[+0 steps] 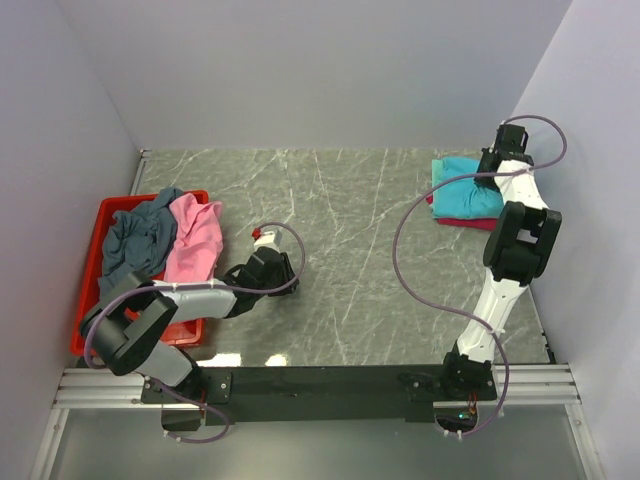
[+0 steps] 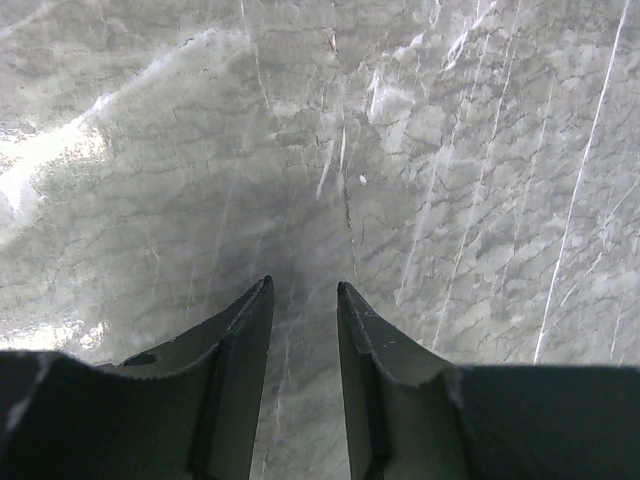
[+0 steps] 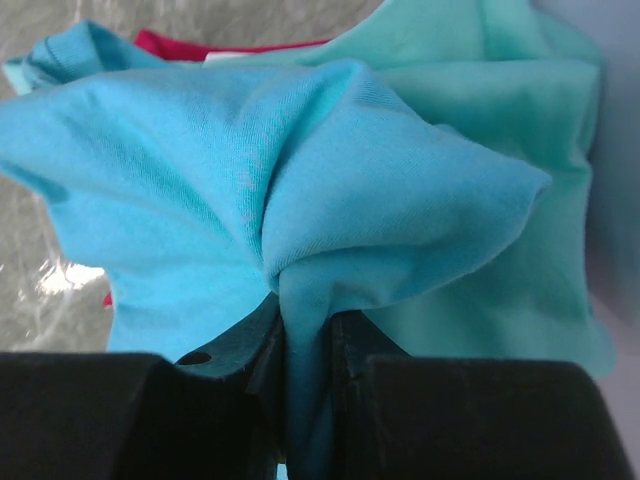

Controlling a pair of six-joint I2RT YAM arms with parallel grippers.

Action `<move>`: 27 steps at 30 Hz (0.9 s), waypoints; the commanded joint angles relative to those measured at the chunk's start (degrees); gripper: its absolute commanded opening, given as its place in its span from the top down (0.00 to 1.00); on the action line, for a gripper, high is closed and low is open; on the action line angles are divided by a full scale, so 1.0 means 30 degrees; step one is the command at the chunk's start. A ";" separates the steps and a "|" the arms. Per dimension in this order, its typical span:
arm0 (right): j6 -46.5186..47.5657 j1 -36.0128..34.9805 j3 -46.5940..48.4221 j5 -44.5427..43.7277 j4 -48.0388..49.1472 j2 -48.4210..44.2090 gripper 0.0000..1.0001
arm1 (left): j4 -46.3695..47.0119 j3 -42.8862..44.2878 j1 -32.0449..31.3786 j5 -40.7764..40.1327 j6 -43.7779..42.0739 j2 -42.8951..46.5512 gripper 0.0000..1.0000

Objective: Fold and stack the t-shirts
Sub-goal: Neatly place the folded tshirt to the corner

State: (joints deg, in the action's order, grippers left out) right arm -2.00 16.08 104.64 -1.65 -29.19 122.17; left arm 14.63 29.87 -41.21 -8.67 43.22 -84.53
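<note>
A bright turquoise t-shirt (image 1: 462,195) lies bunched on a pile at the back right of the table. My right gripper (image 1: 488,172) is over it, and in the right wrist view it (image 3: 305,320) is shut on a pinched fold of the turquoise t-shirt (image 3: 250,180). A mint-green t-shirt (image 3: 500,90) and a crimson t-shirt (image 3: 170,42) lie under it. A pink t-shirt (image 1: 195,240) and a slate-grey t-shirt (image 1: 140,240) lie crumpled in the red tray. My left gripper (image 1: 262,240) is low over bare table beside the tray, and its wrist view shows it (image 2: 303,290) open and empty.
The red plastic tray (image 1: 125,203) stands at the left edge of the marbled table (image 1: 340,230). Grey walls close in the back and both sides. The right arm's cable (image 1: 405,250) loops over the table's right half.
</note>
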 commanded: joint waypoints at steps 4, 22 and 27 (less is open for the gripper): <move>0.0315 0.0090 -0.0105 -0.3135 0.2758 -0.0411 0.58 | -0.2300 0.0034 -0.0003 0.0076 0.0036 -0.0065 0.61; -0.0417 -0.0554 -0.8684 -0.8240 0.9612 -0.8463 0.08 | -0.2593 -0.0522 -0.0003 -0.0304 0.0007 0.1575 0.61; -0.1030 -0.0816 -0.9127 -0.8210 0.8502 -1.0073 0.07 | -0.2651 -0.0464 -0.0003 -0.0450 -0.0052 0.2247 0.61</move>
State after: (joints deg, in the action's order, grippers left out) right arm -3.09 14.39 78.48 -24.27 -5.30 94.74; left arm 8.03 29.15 -41.21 -8.91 43.18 -80.20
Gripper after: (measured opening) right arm 0.924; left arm 0.390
